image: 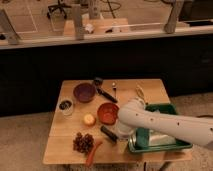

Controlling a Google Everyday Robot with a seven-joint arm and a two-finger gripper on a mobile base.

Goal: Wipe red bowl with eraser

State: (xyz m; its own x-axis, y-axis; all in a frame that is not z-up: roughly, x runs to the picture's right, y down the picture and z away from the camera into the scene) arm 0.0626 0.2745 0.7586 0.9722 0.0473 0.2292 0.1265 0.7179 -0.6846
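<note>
Gripper [119,134], lower centre of frame: fingers spread, nothing grasped, low beside eraser [107,132], apparently positioned for pickup. Red bowl [107,112] just above, awaiting wiping.

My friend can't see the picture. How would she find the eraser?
Look at the wooden table, then the red bowl near its middle. Just in front of that bowl, toward the near edge, lies the eraser, with the robot's gripper right beside it. It is the only small black block; the grapes and yellow ball nearby are round.
</note>
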